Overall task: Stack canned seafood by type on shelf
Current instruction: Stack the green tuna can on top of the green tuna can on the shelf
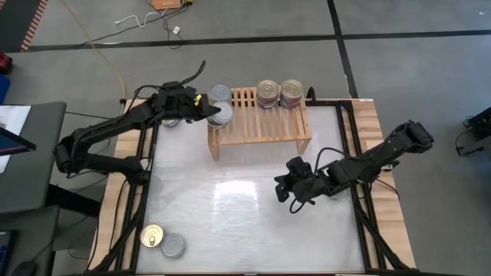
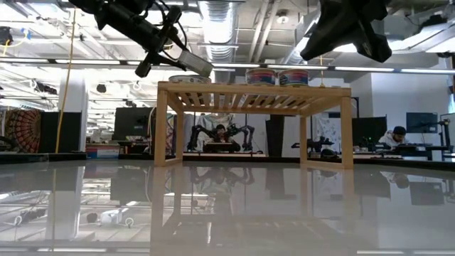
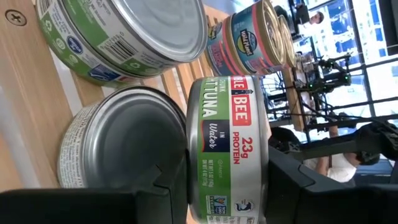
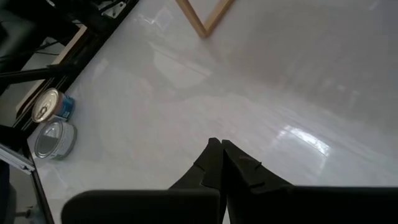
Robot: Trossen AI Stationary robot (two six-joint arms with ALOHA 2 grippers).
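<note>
The light-wood shelf [image 1: 259,126] stands at the table's far middle. Two stacks of canned seafood [image 1: 268,93] [image 1: 291,93] stand on its far right. On its left end rest a silver-topped tin [image 3: 124,143] and another tin [image 1: 219,93] behind it. My left gripper [image 1: 212,113] is shut on a green-labelled tuna tin [image 3: 227,143], just above the silver-topped tin. My right gripper [image 1: 285,190] hangs shut over the table's middle, holding nothing. A gold-lidded tin [image 1: 153,236] and a silver tin [image 1: 174,246] lie at the near left. My left gripper pinches the tuna tin between its two fingers [image 3: 292,180], one on each flat face, at the rim [image 3: 190,168] nearest the wrist. The fingers come from the table's left, slanting slightly down. The tin is lifted, a little tilted, its label wall [image 2: 195,65] showing.
Dark cables run along both sides of the table's frame [image 1: 146,153]. The white tabletop [image 1: 245,222] in front of the shelf holds the two loose tins at the near left. Beyond the table, people sit at desks [image 2: 224,135].
</note>
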